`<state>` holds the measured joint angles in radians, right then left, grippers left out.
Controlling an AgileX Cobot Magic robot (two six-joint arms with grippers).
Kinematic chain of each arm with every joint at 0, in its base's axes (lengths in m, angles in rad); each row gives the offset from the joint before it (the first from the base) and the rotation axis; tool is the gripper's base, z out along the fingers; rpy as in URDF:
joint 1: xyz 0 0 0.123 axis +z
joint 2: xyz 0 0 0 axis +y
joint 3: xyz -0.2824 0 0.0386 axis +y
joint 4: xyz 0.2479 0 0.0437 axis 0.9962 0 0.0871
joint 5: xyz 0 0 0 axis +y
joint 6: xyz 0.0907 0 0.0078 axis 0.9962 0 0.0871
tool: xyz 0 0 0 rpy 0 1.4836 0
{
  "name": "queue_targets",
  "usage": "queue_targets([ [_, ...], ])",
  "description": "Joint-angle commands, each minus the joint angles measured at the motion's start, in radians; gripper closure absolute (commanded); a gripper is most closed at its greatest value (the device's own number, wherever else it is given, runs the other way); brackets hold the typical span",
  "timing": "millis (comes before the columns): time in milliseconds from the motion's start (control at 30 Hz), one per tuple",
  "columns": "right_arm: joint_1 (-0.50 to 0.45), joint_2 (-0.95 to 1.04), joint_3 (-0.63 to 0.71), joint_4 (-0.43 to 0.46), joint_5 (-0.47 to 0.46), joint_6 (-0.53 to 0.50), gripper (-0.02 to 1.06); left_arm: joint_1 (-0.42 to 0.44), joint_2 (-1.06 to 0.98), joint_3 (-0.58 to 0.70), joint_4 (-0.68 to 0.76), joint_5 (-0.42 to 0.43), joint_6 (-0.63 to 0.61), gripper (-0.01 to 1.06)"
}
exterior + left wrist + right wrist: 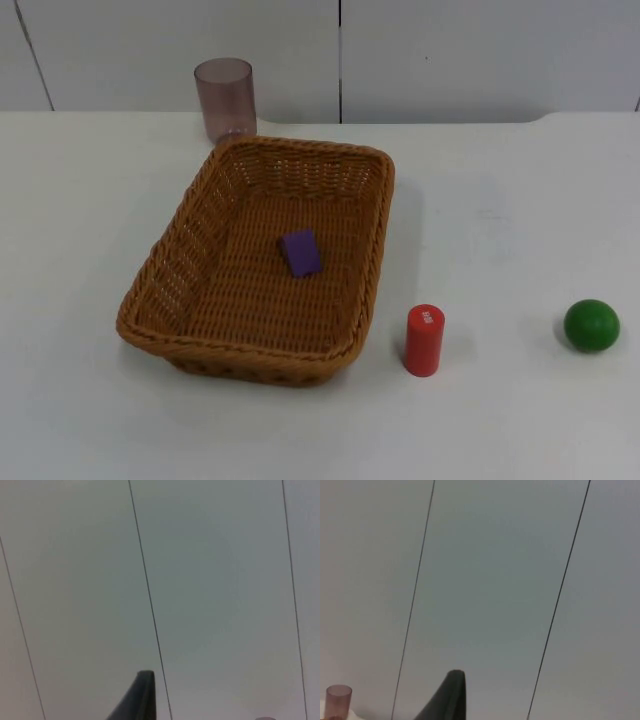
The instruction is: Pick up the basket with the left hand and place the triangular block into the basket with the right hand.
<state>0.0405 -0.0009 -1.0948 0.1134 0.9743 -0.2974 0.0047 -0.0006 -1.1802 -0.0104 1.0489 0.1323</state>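
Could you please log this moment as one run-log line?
purple block: in basket | basket: on table | red cylinder, green ball: right of basket | both hands: facing partition wall

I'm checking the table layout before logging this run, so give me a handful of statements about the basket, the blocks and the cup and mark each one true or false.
1. The small purple block lies inside the brown woven wicker basket. True.
2. The red cylinder block lies on its side. False: it stands upright on the white table, beside the basket.
3. The green ball sits inside the basket. False: it rests on the table, apart from it.
4. The translucent purple plastic cup stands behind the basket, near the grey partition wall. True.
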Motion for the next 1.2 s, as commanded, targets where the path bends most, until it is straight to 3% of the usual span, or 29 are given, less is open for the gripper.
queue_targets([
  [0,0.004,0.001,0.023,0.0,0.019,0.025,0.0,-0.005,0.001,0.024,-0.015,0.002,-0.016,0.0],
  [300,0.004,0.001,0.169,-0.014,0.113,0.134,0.0,-0.005,0.001,0.22,-0.015,0.02,-0.062,0.0],
  [533,0.004,0.001,0.32,-0.14,0.114,0.264,0.0,-0.005,0.001,0.449,-0.008,0.034,-0.095,0.0],
  [867,0.004,0.001,0.465,-0.174,0.112,0.264,0.0,-0.005,0.001,0.637,-0.001,0.041,-0.095,0.0],
  [1167,0.004,0.001,0.556,-0.194,0.099,0.297,0.0,-0.005,0.001,0.686,0.004,0.026,-0.095,0.0],
])
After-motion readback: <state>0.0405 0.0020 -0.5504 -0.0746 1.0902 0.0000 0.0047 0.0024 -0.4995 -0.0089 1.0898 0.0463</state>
